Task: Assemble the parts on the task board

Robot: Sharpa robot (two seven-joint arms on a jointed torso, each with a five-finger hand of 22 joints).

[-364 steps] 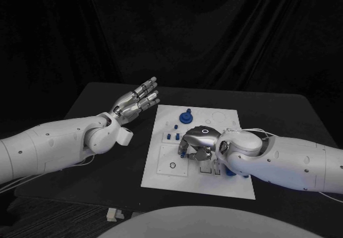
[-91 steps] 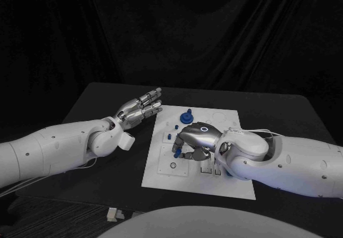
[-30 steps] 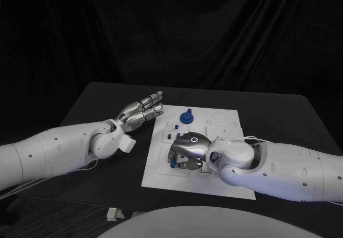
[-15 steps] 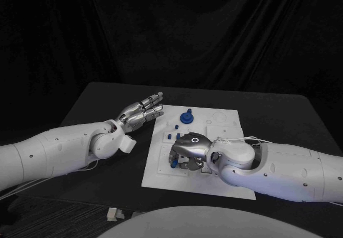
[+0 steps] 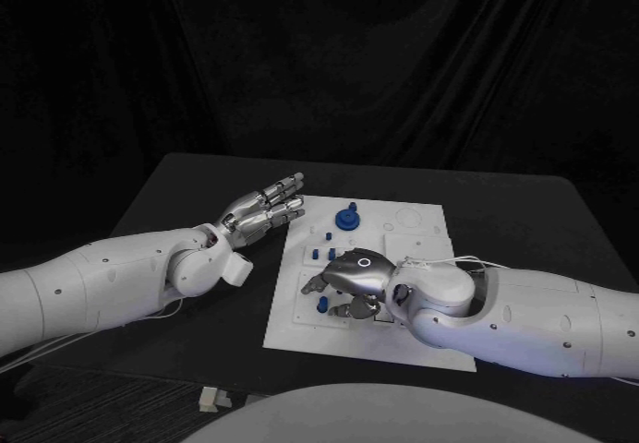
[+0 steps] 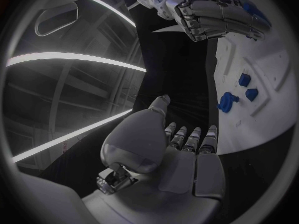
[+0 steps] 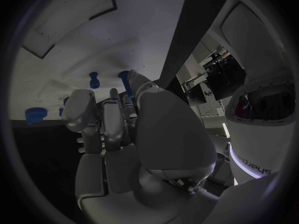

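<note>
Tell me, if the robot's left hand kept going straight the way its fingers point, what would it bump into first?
Probably nothing soon. The left hand points up and away past the task board far corner, above the black table. Depth is hard to judge.

- The head camera looks down from high up at the desk point(image 5: 519, 217), with the task board point(image 5: 300, 323) in the middle.
- Each wrist camera sits close behind its own hand.
- All three see the task board.

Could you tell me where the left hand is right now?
In the head view, the left hand hovers open beside the task board's far left corner.
</note>
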